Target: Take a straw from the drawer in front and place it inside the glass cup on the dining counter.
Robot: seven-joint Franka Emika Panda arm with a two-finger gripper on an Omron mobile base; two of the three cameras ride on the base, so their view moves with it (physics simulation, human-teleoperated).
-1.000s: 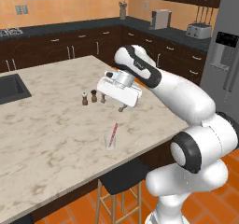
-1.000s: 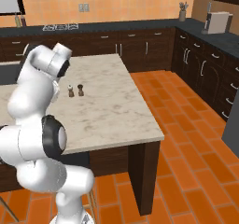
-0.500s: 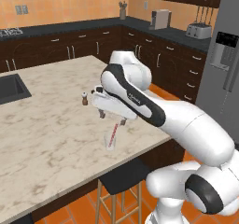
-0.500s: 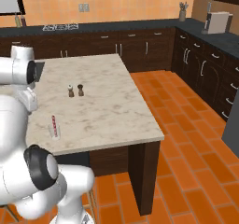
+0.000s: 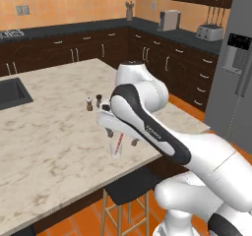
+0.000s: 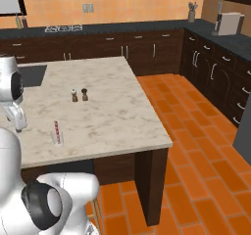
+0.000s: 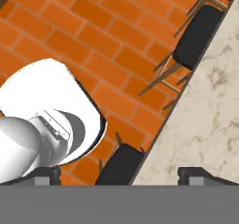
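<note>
Your arm swung down and left across the desk [image 6: 112, 116] since a second ago.
The straw [image 5: 118, 144] stood tilted inside the glass cup [image 5: 116, 150] near the desk's front edge; your gripper [image 5: 121, 137], spread wide and empty, hung off to the left of it. Placing looked finished, so you only needed to lift clear.

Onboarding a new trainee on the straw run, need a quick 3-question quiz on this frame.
1. True or false: the straw stands inside the glass cup.
2. The hand is: A) open, B) shut on the straw, C) shut on a shaker.
3. Fill in: the two shakers stand on the ___ counter.

Key: 1 true; 2 A; 3 dining, the dining counter with the marbled top.
</note>
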